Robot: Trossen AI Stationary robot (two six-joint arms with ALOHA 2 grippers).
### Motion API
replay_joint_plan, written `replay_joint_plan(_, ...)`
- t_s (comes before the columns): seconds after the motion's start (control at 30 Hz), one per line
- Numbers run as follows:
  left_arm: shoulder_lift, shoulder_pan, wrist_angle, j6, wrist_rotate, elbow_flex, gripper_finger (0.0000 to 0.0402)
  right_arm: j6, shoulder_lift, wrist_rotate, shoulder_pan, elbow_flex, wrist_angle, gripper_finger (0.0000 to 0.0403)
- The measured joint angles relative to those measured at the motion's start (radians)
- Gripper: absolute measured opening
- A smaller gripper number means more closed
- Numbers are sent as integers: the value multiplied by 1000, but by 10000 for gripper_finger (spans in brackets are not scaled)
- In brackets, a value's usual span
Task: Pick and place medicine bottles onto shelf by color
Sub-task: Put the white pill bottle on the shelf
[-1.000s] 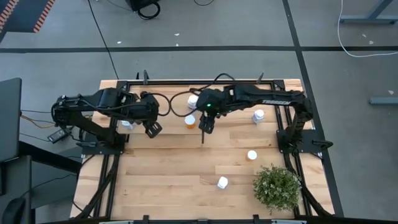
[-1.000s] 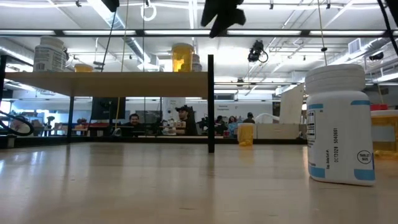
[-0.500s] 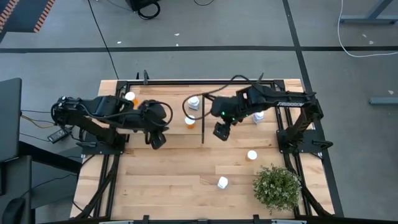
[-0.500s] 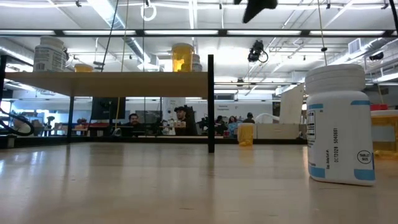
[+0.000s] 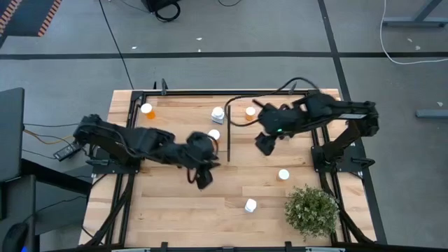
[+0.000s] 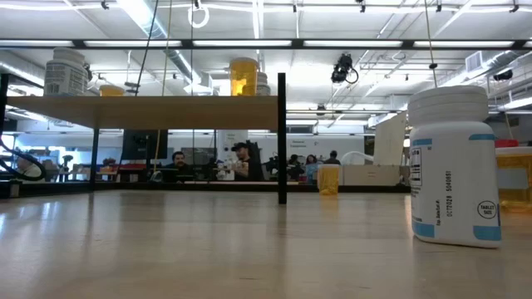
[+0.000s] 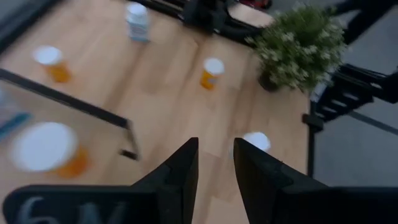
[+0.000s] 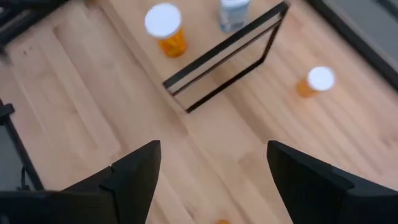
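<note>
Some bottles (image 5: 218, 113) already stand on the shelf (image 5: 182, 122) near the picture's top, others (image 5: 250, 205) wait lower right, and the right gripper (image 5: 264, 143) is spread wide, the left gripper (image 5: 201, 177) slightly apart, both empty.

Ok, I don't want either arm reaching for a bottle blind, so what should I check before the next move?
1. Right hand open and empty: ok.
2. Left hand empty, fingers a little apart: ok.
3. The two hands well apart from each other over the table: ok.
4. Bottle nearest the plant standing upright, clear of the plant: ok.
5. White bottle with the blue label upright on the table: ok.
6. Free spot of the right colour on the shelf: cannot tell.
</note>
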Motion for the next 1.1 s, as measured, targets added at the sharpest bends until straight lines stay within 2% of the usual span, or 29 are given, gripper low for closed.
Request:
replay_joint_plan(0.17, 81, -35, 112, -91, 11, -1, 107, -24, -69, 76, 0, 0, -16, 298)
replay_joint_plan(0.33, 157, -68, 308, -113, -4, -1, 119, -67, -126, 153, -2, 1, -29, 298)
replay_joint_plan(0.5, 242, -90, 416, -159, -31, 0, 173, -149, -160, 235, -3, 1, -37, 298)
replay_joint_plan(0.67, 317, -111, 426, -206, -72, -1, 246, -228, -173, 305, -3, 1, -50, 298)
replay_joint_plan(0.8, 372, -112, 434, -255, -76, 0, 294, -225, -176, 349, -3, 1, -70, 298)
replay_joint_plan(0.93, 442, -115, 503, -250, -82, 0, 327, -210, -176, 351, -3, 1, -79, 298)
replay_joint_plan(1.1, 511, -136, 637, -171, -81, 0, 353, -217, -176, 351, -3, 1, -92, 298)
